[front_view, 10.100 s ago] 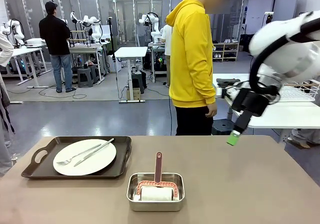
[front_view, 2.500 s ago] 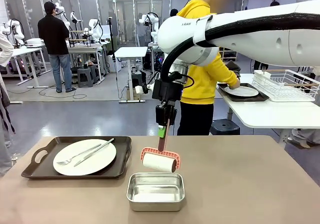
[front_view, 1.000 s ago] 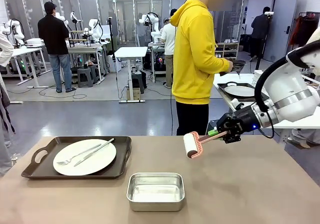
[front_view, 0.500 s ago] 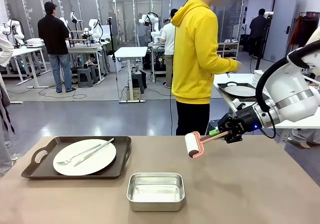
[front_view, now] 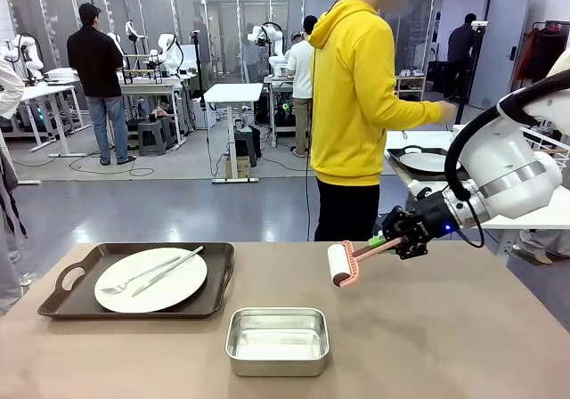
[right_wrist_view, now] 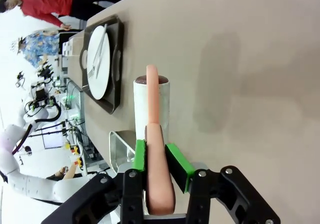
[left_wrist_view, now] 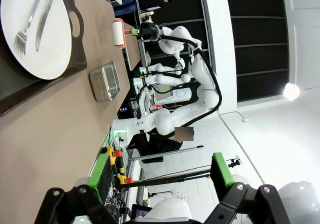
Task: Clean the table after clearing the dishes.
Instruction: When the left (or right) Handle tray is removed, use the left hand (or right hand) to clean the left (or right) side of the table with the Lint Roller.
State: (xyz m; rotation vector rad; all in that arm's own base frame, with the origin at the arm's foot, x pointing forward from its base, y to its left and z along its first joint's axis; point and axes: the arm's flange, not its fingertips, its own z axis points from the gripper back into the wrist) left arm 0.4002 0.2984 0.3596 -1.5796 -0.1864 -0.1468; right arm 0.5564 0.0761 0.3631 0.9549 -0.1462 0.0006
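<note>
taupe desk point(front_view: 463, 328) ahead of us carried one plate point(front_view: 151, 280) on its tray point(front_view: 67, 285) at our left, uncleared, beside an empty steel pan point(front_view: 277, 338). our right jaws gripped the roller point(front_view: 340, 264) by its handle point(front_view: 370, 248), just over the desk, ready for wiping, we judged. left wrist: left jaws gaped wide, empty. right wrist: green pads point(right_wrist_view: 140, 156) pinched the pink handle point(right_wrist_view: 159, 184).

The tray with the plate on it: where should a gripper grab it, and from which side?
Probably by the cut-out handle at the tray's left short end, coming from the robot's left. That slot gives a thin rim to pinch, while the plate and cutlery fill the middle.
</note>
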